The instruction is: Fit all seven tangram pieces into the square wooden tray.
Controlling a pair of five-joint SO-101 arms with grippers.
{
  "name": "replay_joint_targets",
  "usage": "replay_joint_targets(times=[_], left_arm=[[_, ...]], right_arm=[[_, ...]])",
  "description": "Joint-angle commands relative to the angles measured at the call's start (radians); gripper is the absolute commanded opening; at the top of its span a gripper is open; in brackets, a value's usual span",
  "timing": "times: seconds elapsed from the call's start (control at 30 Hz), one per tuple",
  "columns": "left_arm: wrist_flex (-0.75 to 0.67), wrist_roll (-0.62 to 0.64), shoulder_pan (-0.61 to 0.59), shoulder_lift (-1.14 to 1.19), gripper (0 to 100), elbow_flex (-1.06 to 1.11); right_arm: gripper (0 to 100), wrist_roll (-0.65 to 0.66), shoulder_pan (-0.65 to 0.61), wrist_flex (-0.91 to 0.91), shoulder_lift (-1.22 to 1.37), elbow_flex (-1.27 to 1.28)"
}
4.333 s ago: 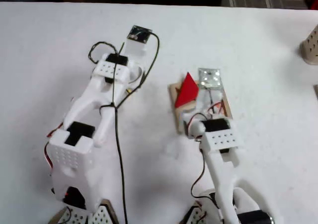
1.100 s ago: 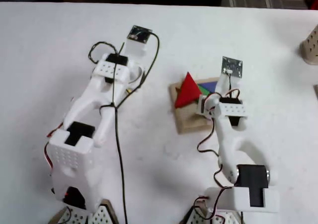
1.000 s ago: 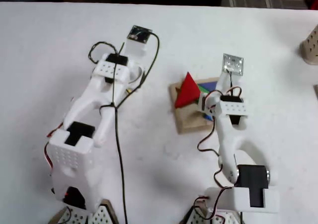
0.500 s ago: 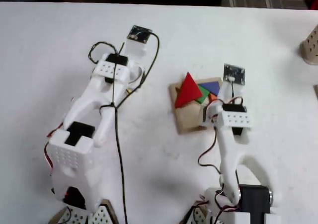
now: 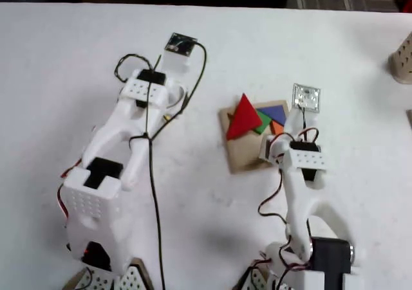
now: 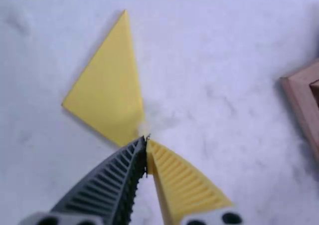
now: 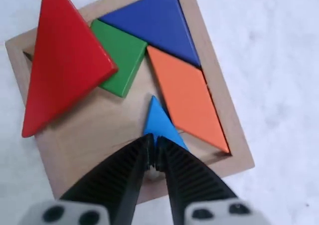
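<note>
The right arm had drawn back from over the square wooden tray (image 7: 94,130) toward its own base, baring the pieces it had covered. I judged one placement just finished, with five pieces at the tray and the work past halfway. The right gripper (image 7: 153,152) hung over the tray's near edge, jaws together, tips at the near corner of the small light-blue triangle (image 7: 160,122) inside the tray. Beyond it the orange parallelogram (image 7: 187,95), the green square (image 7: 119,53) and the dark blue triangle (image 7: 154,23) lay flat in the tray. The large red triangle (image 7: 60,65) rested crooked across the tray's rim, not seated. Well apart from the tray, on the white worktop (image 5: 51,58), the left arm had not moved. The left gripper (image 6: 145,145), jaws together, touched a corner of the large yellow triangle (image 6: 107,88)
</note>
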Motion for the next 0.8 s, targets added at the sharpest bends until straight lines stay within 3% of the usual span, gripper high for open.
replay_joint_targets(times=[0.0, 0.77], left_arm=[[0.005, 0.005, 0.005, -0.010, 3, -0.034], [0.005, 0.005, 0.005, -0.010, 3, -0.035]], right_arm=[[1.8, 0.014, 0.007, -0.027, 0.058, -0.052], [1.8, 0.003, -0.008, -0.027, 0.275, -0.301]])
